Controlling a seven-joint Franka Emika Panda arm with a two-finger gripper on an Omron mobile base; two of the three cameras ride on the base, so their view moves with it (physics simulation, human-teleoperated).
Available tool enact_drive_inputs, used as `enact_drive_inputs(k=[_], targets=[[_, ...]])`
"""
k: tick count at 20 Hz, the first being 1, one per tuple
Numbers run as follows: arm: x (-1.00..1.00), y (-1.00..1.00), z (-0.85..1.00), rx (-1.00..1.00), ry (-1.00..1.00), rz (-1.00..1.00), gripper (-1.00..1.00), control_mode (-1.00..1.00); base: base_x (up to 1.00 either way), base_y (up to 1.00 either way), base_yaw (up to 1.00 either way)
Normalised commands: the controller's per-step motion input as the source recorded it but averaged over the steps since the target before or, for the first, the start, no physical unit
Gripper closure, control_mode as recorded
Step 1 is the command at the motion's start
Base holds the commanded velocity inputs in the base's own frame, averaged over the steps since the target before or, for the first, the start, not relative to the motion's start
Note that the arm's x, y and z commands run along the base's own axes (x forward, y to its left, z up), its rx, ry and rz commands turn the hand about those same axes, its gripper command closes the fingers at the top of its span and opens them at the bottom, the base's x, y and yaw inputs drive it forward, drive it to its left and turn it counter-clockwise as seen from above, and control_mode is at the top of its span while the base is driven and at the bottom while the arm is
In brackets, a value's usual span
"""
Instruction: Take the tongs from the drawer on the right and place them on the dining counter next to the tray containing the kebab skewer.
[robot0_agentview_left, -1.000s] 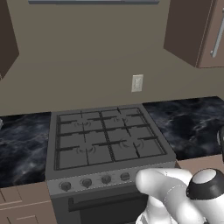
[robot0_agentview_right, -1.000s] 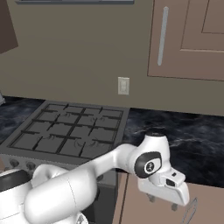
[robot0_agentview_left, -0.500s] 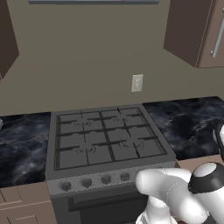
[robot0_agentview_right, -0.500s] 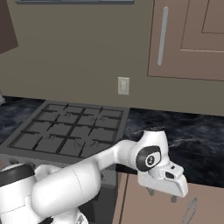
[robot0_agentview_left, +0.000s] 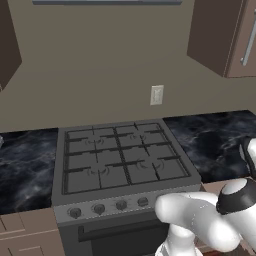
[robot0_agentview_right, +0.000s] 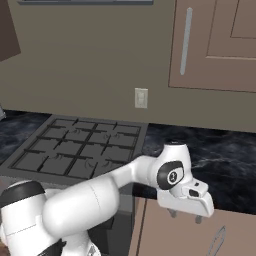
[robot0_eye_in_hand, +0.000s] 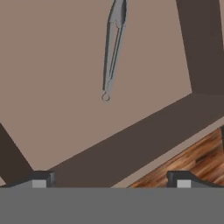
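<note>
Gripper (robot0_eye_in_hand: 111, 178) spread wide, holding nothing, poised above the open drawer (robot0_eye_in_hand: 57, 109) right of the stove (robot0_agentview_right: 80, 150). Tongs (robot0_eye_in_hand: 113, 48) lie flat on the drawer floor, far side, apparently untouched; likely lining up to descend.

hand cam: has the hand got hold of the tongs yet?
No. The tongs lie flat on the floor of the open drawer, well clear of the hand, whose fingertips stand wide apart with nothing between them.
</note>
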Motion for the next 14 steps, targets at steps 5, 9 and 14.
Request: enact_drive_inputs(k=[5,9,14], targets=[[0.14,0.00,0.00,0.00,0.00,0.03,-1.00,-1.00,0.00,0.00,0.00],[0.19,0.00,0.00,0.00,0.00,0.03,-1.00,-1.00,0.00,0.00,0.00],[0.18,0.00,0.00,0.00,0.00,0.03,-1.00,-1.00,0.00,0.00,0.00]])
